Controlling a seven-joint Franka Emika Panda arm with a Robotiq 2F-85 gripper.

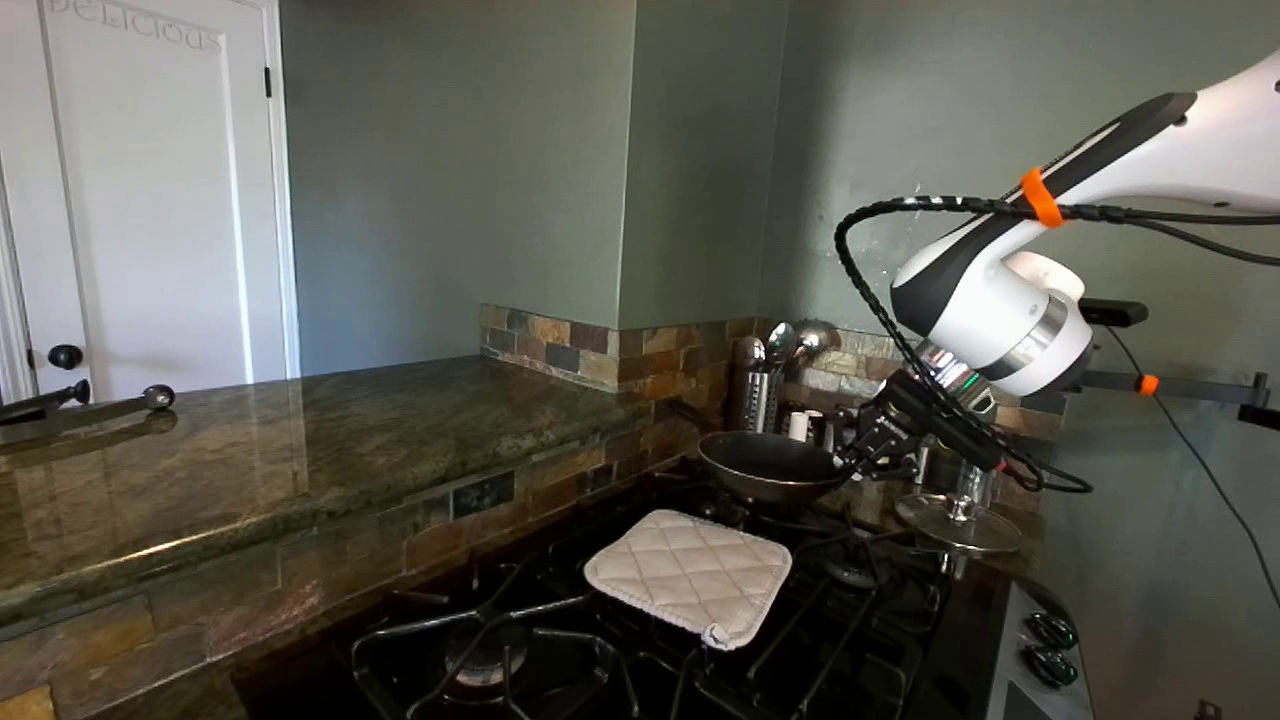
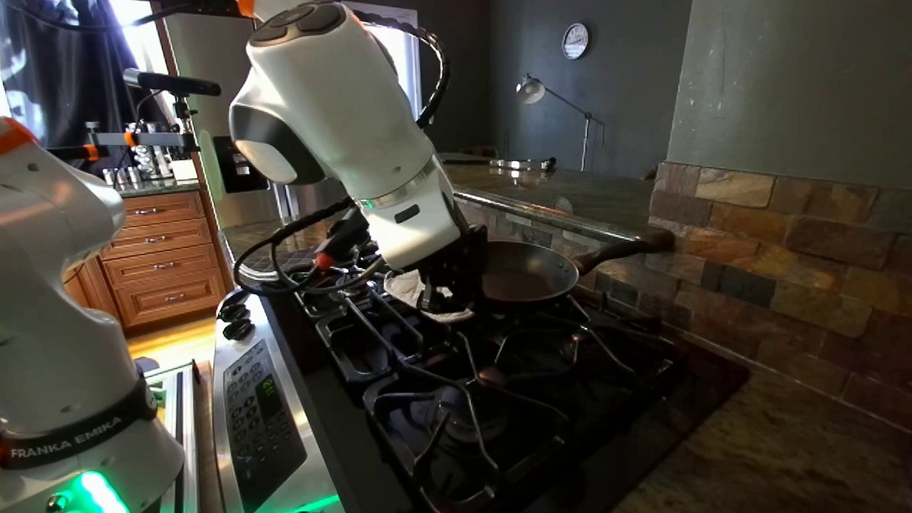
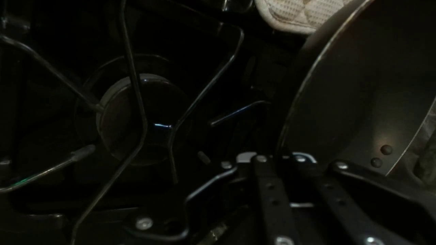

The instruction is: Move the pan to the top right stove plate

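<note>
The black pan [image 1: 765, 462] is near the back wall of the hob in both exterior views. Its dark handle [image 2: 620, 251] points toward the tiled wall. My gripper [image 1: 850, 466] is shut on the pan's rim on the side opposite the handle. In the wrist view the rim of the pan [image 3: 354, 98] runs down between the fingertips [image 3: 279, 158]. The pan appears a little above the grates; the gap is hard to judge. The top right stove plate [image 2: 576, 340] seems to be the back grate near the pan; the pan's exact offset from it is unclear.
A white quilted cloth [image 1: 690, 575] lies on the grates beside the pan. A glass lid [image 1: 958, 522] and a utensil holder [image 1: 760, 400] stand at the hob's far end. A raised granite counter [image 1: 300, 440] borders the back. Another burner [image 3: 143, 115] is beside the gripper.
</note>
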